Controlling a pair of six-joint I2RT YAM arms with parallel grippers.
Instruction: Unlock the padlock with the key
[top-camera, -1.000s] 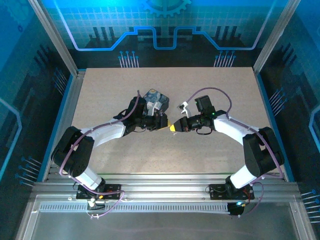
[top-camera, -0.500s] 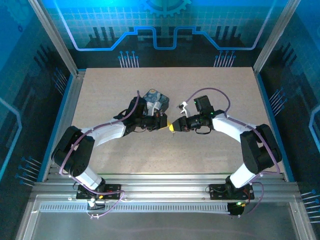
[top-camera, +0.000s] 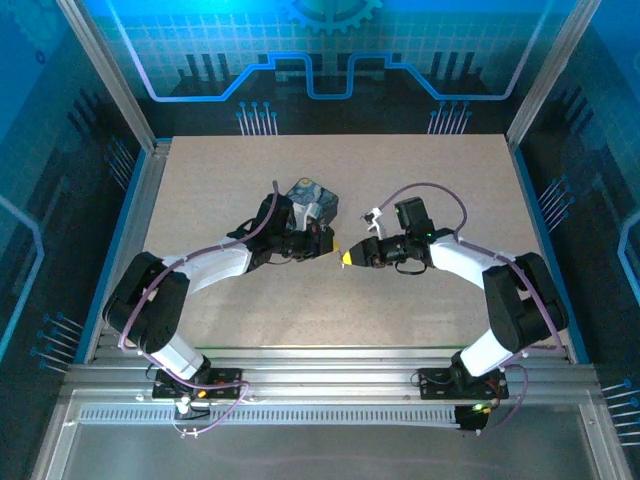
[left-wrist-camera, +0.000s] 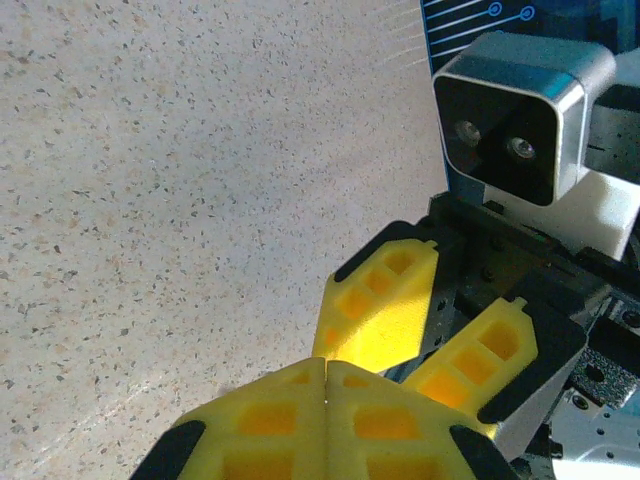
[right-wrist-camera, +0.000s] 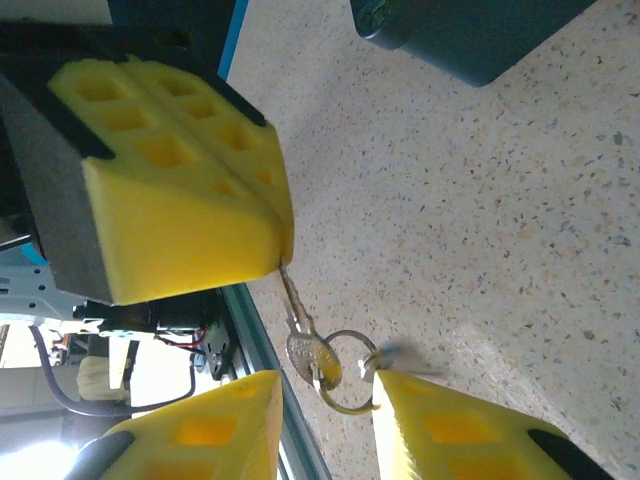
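Table: speckled tan top (top-camera: 420, 300); both arms reach in from the near edge and meet nose to nose in the middle
Left claw (right-wrist-camera: 283, 250): yellow pads squeezed tight together; they pinch the thin end of the key
Key (right-wrist-camera: 301, 348): pokes out of the seam of the left claw; its flat round end and a little wire ring (right-wrist-camera: 345, 372) stick out into the air
Right claw (top-camera: 345, 258): pads stand a bit apart, one on each side of the ring; holding nothing
Tin (top-camera: 308, 197): dark blue box; sits on the table just behind the left claw
Padlock: I cannot tell where it is; maybe it hides between the left claw's pads
Back wall: glowing blue panel
How far: the key is up off the table and held; nothing looks unlocked yet; I think putting the key in the lock and turning it are still left
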